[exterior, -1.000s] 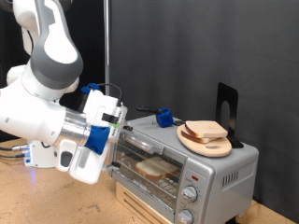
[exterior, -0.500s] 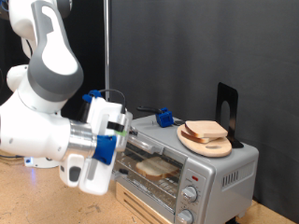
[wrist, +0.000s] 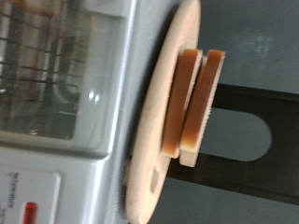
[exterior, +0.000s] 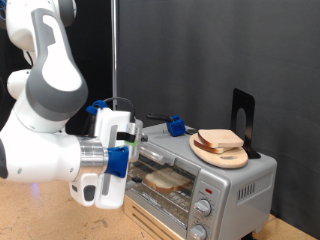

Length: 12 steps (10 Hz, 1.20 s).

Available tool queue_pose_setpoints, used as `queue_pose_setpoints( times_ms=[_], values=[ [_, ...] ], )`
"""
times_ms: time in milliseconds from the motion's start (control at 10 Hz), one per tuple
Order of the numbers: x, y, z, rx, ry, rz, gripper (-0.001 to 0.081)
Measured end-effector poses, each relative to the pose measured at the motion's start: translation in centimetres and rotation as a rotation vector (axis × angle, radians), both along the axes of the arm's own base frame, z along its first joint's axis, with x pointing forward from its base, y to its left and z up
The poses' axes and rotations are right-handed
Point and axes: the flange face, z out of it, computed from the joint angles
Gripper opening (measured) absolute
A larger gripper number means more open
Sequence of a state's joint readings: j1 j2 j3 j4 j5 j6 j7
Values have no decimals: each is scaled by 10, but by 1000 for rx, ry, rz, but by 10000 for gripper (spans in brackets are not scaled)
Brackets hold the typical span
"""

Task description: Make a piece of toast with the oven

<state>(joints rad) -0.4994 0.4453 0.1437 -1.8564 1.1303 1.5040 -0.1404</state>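
At the exterior view's left, the gripper [exterior: 133,150] hangs beside the oven [exterior: 200,178]; it is fully open. One piece of toast [exterior: 166,180] lies inside on the rack, two more slices [exterior: 220,141] on the wooden plate [exterior: 228,157] atop it.

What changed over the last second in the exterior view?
The arm slid slightly toward the exterior view's bottom right, edging toward the oven. Nothing was picked up or let go. The toast inside the oven, the plate with bread on top and the closed door stayed put.
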Motion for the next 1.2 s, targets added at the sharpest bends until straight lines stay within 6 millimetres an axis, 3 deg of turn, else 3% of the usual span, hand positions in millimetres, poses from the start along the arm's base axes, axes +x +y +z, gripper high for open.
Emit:
queue_pose_setpoints(
  times_ms=[300, 600, 900, 1200],
  values=[
    [31, 4, -24, 40, 17, 32, 808],
    [65, 5, -48, -23, -2, -74, 808],
    [60, 5, -50, 36, 15, -54, 808],
    [85, 10, -80, 39, 38, -112, 808]
  ],
)
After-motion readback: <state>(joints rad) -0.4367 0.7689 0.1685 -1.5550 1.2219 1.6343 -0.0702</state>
